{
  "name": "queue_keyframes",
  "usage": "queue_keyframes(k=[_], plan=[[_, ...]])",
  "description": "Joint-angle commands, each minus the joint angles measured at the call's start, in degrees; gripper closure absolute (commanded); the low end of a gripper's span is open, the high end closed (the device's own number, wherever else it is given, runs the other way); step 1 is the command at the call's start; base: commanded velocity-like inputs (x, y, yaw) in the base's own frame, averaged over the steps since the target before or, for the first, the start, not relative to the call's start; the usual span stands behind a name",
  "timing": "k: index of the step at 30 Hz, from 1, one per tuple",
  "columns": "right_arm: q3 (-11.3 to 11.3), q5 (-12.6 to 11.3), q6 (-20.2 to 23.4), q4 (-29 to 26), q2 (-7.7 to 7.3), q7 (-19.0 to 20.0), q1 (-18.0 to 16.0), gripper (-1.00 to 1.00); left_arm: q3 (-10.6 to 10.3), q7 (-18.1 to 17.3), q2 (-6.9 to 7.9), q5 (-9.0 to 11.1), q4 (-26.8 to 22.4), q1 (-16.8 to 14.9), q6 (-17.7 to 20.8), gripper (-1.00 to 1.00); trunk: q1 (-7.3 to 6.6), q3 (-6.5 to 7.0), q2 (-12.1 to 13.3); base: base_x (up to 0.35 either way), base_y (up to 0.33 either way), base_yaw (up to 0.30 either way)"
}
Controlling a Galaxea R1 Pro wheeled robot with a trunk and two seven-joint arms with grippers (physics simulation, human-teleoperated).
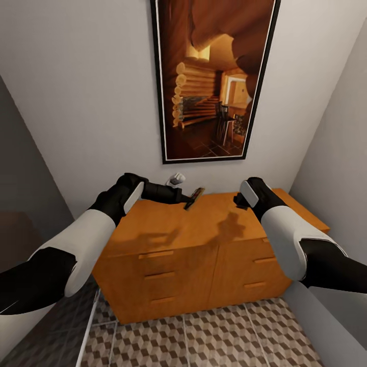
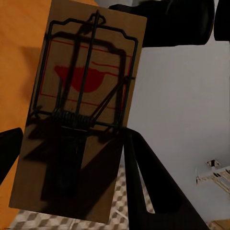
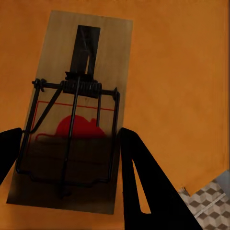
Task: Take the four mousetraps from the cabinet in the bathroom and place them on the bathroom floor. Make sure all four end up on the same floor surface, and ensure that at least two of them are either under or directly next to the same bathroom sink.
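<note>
From my head camera, I face an orange-brown cabinet (image 1: 204, 239) in a narrow grey-walled corner, a framed log-cabin picture (image 1: 211, 81) hanging above it and cube-patterned bathroom floor (image 1: 214, 336) below. My left jaws (image 1: 189, 196) hold a mousetrap (image 1: 194, 198) tilted above the cabinet top; my right jaws (image 1: 238, 200) hold another over that top. My left wrist camera shows the mousetrap (image 2: 81, 115) pinched between dark fingers (image 2: 143, 182), off the wood. My right wrist camera shows another mousetrap (image 3: 76, 110) held above the cabinet top (image 3: 177, 86), my right fingers (image 3: 139, 182) closed on its long edges, gripping it.
</note>
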Motion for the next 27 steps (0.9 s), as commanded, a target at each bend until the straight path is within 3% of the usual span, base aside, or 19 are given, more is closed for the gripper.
queue_keyframes(k=[1, 8, 15, 27], plan=[[-0.29, -0.66, -0.06, -0.13, -0.03, -0.50, -0.03, 1.00, -0.16, -0.06, 0.03, -0.01, 0.05, -0.07, 0.11, 1.00, 0.01, -0.04, -0.06, 0.000, 0.000, 0.005], [-0.29, -0.66, 0.20, -0.29, -0.56, -0.58, -0.02, 1.00, -0.15, 0.60, -0.05, -0.18, 0.26, -0.08, 0.10, 1.00, 0.01, 0.45, -0.06, -0.091, -0.002, 0.002], [-0.19, -0.66, 0.49, -0.27, -1.17, -0.43, 0.01, 1.00, -0.15, 2.95, -0.11, -0.20, 0.96, -0.05, -0.04, 1.00, 0.01, 1.07, -0.06, -0.275, -0.055, 0.000], [-0.13, -0.51, 0.64, 0.16, -1.86, -0.18, 0.29, 1.00, -0.13, 3.94, -0.15, -0.24, 1.16, -0.03, -0.07, 1.00, 0.01, 2.15, -0.06, -0.275, -0.078, 0.000]])
